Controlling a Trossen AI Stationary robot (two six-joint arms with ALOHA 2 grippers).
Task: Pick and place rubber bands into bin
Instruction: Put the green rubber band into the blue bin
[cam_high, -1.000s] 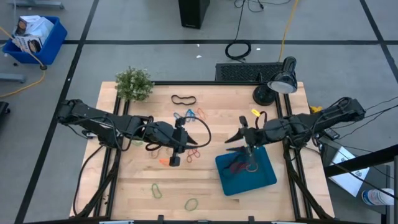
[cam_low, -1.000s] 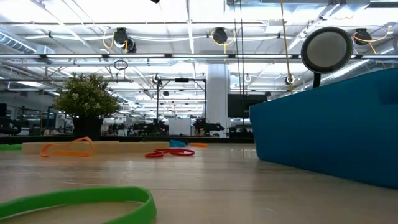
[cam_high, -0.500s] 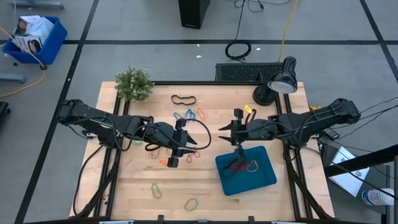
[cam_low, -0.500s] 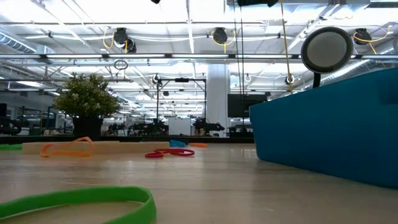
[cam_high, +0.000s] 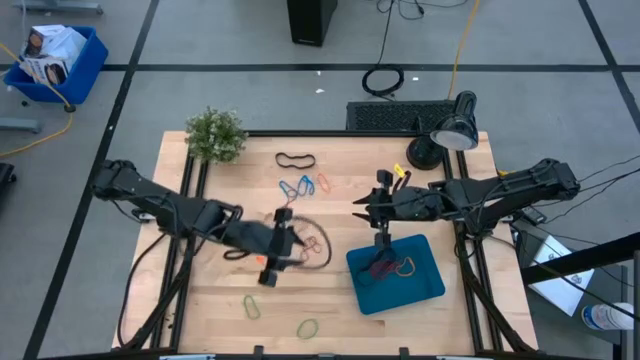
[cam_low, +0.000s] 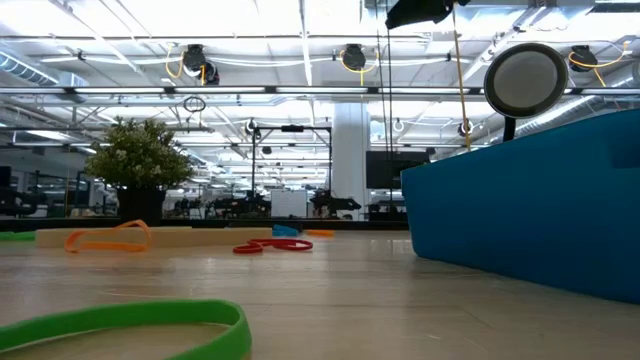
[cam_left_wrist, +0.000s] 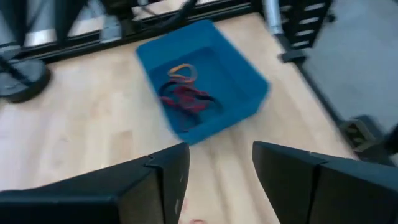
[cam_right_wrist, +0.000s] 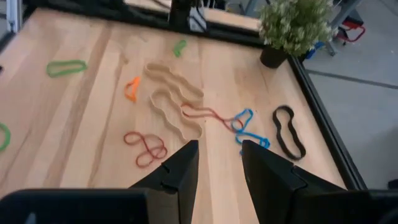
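My left gripper hangs open above the middle of the table, left of the bin, with nothing between its fingers. The teal bin lies flat at the near right and holds red and tan rubber bands. My right gripper is open just beyond the bin's far-left corner and points toward the loose rubber bands. These lie flat on the wood: black, blue, red, tan, orange, green.
A potted plant stands at the far left corner and a desk lamp at the far right. Two green bands lie near the front edge, one filling the low view's foreground. A black cable loops beside the left gripper.
My left gripper has swung toward the table's near edge and a little away from the bin. My right gripper has left its place above the bin, gone toward the table's left and far side, and tipped its fingers from steeply downward to nearer level.
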